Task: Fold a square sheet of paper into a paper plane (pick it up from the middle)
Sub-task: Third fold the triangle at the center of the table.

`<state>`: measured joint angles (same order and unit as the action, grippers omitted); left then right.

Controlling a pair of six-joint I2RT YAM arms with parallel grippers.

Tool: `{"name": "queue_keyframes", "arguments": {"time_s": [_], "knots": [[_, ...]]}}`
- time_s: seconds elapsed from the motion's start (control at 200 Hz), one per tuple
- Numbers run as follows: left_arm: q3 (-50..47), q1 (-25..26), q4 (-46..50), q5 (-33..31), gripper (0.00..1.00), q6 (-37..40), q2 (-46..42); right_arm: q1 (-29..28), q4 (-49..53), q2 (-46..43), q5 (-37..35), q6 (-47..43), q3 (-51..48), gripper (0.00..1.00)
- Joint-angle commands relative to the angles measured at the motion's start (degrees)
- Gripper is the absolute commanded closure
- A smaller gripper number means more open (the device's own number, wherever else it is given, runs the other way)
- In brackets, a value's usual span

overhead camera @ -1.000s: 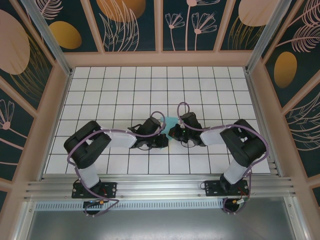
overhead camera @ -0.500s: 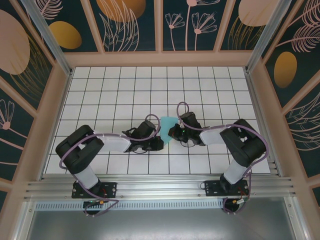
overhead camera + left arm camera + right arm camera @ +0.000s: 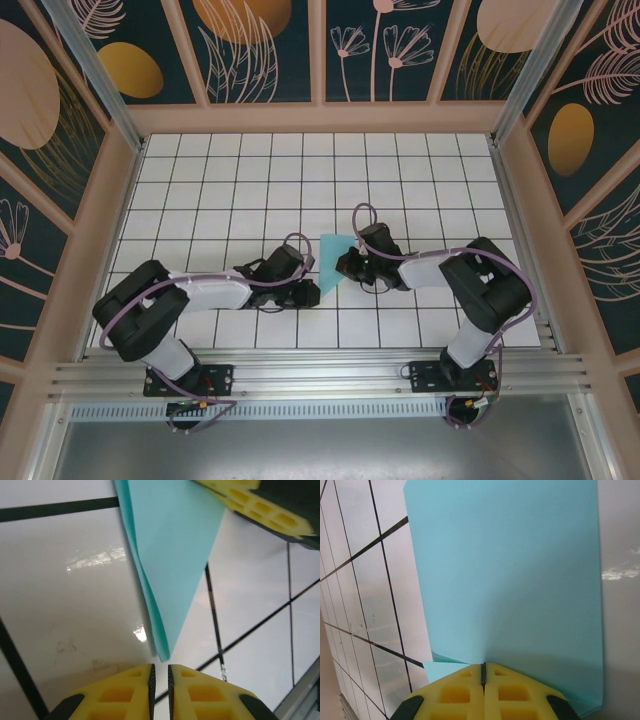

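Jaws on our left gripper [image 3: 160, 667] sit a tiny bit apart, and nothing is between them. Just in front of them is the pointy corner of the folded turquoise paper sheet [image 3: 170, 555]. It is close to the jaws but not touching them. The sheet is over the white tiled bench [image 3: 250, 180], in the middle between our two arms. We cannot tell if its tip rests on the bench. On the right, the jaws of our right gripper [image 3: 483, 666] are squeezed tight on one edge of the sheet, so that side holds all of it.

We think this step is about getting a new hold for the next fold. To do it well, we should grip hard on the right and not wiggle. We should open our left jaws wider, come at the corner slowly, and pinch both layers together. If we bump the tip, such thin paper may bend.
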<state>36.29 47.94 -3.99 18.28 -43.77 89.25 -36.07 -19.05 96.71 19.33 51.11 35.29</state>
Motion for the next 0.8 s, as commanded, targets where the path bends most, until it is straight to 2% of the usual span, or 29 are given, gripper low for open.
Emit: {"name": "queue_keyframes", "arguments": {"time_s": [0.0, 0.13, 0.355, 0.445, 0.686, 0.796], "knots": [[1.6, -0.1, 0.9, -0.8, 0.80, 0.3, -4.0, -0.6, 7.0, 3.5, -4.2, -0.8, -1.3, 0.94], [3.6, -0.1, -3.5, 0.0, 0.79, -2.0, -4.3, -0.6, 7.0, 3.5, -4.1, -0.7, -1.4, 0.94], [6.3, -0.1, -10.0, 5.8, 0.79, -5.7, 4.7, -0.6, 7.1, 3.3, -4.2, -0.7, -1.2, 0.94], [6.6, -0.1, -11.8, 5.0, 0.80, -6.5, 6.5, -0.8, 6.9, 3.2, -4.3, -0.6, -1.4, 0.94], [7.9, 0.0, -8.5, 0.9, 0.81, -6.4, 8.7, -0.8, 6.5, 3.3, -4.3, -0.5, -1.8, 0.94], [7.3, -0.1, -10.5, 3.4, 0.81, -6.8, 11.6, -0.8, 6.7, 3.7, -4.3, -0.6, -1.6, 0.94]]}}
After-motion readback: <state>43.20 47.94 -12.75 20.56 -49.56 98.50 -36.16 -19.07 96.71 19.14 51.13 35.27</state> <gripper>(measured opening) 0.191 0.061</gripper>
